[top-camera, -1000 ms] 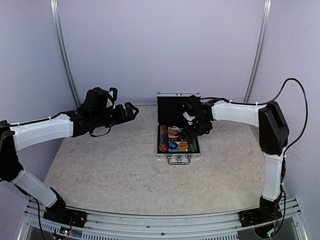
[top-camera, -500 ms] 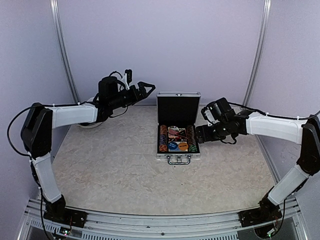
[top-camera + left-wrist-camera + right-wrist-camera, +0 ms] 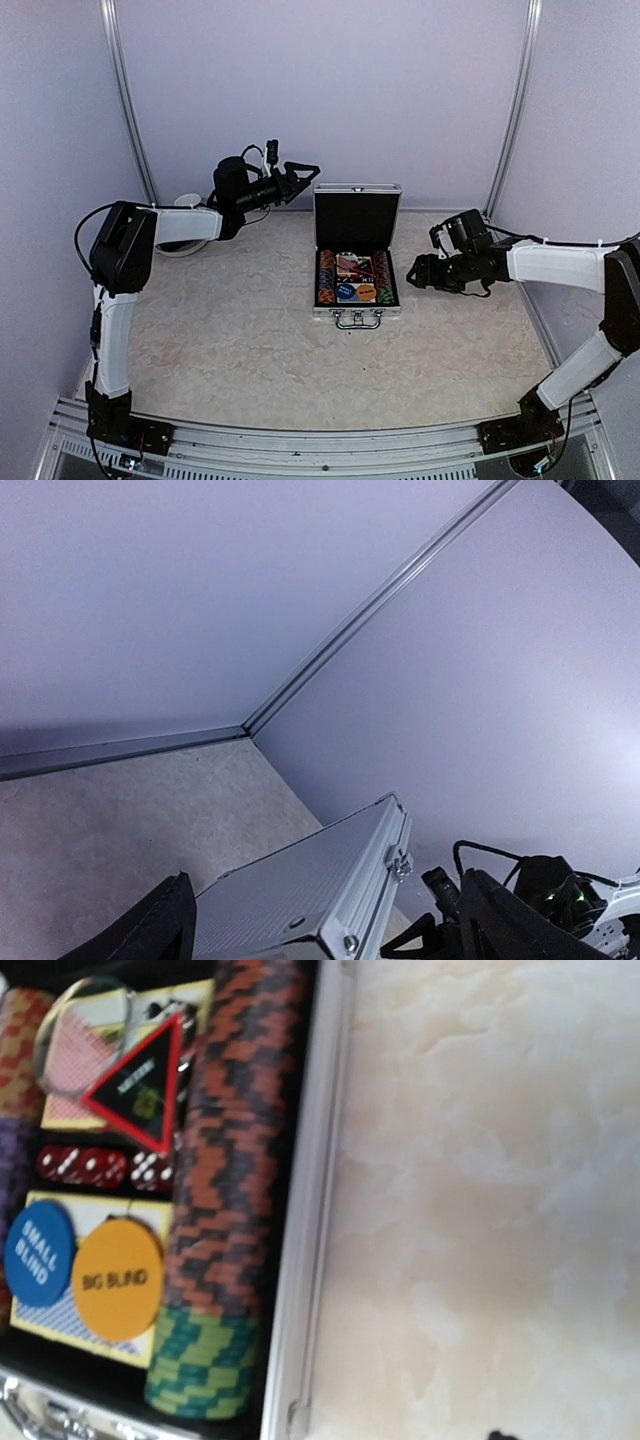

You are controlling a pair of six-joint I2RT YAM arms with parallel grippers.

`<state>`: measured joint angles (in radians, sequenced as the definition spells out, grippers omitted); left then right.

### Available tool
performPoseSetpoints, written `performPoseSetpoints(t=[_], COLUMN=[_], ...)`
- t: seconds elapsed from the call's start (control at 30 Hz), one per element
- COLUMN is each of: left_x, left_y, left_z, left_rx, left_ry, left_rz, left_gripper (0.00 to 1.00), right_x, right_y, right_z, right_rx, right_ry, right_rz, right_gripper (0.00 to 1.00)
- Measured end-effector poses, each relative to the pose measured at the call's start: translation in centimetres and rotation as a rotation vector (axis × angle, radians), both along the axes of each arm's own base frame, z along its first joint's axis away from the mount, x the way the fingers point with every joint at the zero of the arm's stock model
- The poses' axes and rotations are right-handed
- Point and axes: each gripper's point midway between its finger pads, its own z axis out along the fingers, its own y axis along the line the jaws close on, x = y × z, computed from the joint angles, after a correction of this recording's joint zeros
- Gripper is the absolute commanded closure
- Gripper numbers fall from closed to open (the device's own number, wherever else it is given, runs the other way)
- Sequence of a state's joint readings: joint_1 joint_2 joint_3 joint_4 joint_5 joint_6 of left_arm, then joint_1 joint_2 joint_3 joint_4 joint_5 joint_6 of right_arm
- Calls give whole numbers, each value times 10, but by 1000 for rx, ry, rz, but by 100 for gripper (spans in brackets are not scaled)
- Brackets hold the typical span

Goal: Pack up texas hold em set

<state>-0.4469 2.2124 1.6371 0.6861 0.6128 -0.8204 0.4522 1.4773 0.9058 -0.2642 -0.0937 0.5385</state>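
The silver case (image 3: 357, 312) lies open mid-table, its black-lined lid (image 3: 357, 215) standing upright. Inside lie chip stacks (image 3: 225, 1190), card decks (image 3: 65, 1110), red dice (image 3: 95, 1167), a blue button (image 3: 40, 1255), an orange button (image 3: 118, 1280) and a dark red-edged triangular marker (image 3: 140, 1085). My left gripper (image 3: 300, 175) is open at the lid's top left corner. In the left wrist view the ribbed lid (image 3: 300, 900) shows between its spread fingers (image 3: 165, 925), untouched. My right gripper (image 3: 416, 272) hovers open and empty just right of the case.
A pale round object (image 3: 185, 203) sits at the back left, partly hidden behind my left arm. Lilac walls with metal corner posts (image 3: 512, 110) close in the marbled table (image 3: 250, 340) on three sides.
My right gripper has drawn out of the case to its right side. My left arm has swung back and rightward up to the lid's top left corner.
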Motion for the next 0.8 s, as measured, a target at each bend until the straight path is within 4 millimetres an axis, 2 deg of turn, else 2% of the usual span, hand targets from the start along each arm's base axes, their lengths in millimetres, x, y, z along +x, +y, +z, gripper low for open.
performPoseSetpoints(t=[0.13, 0.27, 0.37, 0.47, 0.53, 0.67, 0.8], left_x=[-1, -6, -11, -15, -17, -20, -25], left_y=[-8, -13, -14, -14, -14, -14, -15], left_z=[11, 8, -3, -19, -27, -31, -32], left_rx=[-24, -25, -16, -1, 6, 9, 8], left_ry=[-36, -38, -21, 11, 28, 34, 34], left_rz=[-53, -99, -125, -138, -143, -153, -160], left_gripper=[14, 16, 16, 16, 16, 16, 16], right_x=[7, 12, 21, 32, 38, 40, 43], right_y=[0, 5, 4, 5, 10, 26, 37], right_z=[-11, -18, -16, -16, -20, -26, -23], right_rx=[19, 71, 146, 241, 306, 408, 486], right_ry=[22, 42, 41, 48, 63, 108, 124], right_rz=[-8, -13, -33, -44, -39, -4, 20], right_gripper=[30, 32, 41, 60, 67, 68, 68])
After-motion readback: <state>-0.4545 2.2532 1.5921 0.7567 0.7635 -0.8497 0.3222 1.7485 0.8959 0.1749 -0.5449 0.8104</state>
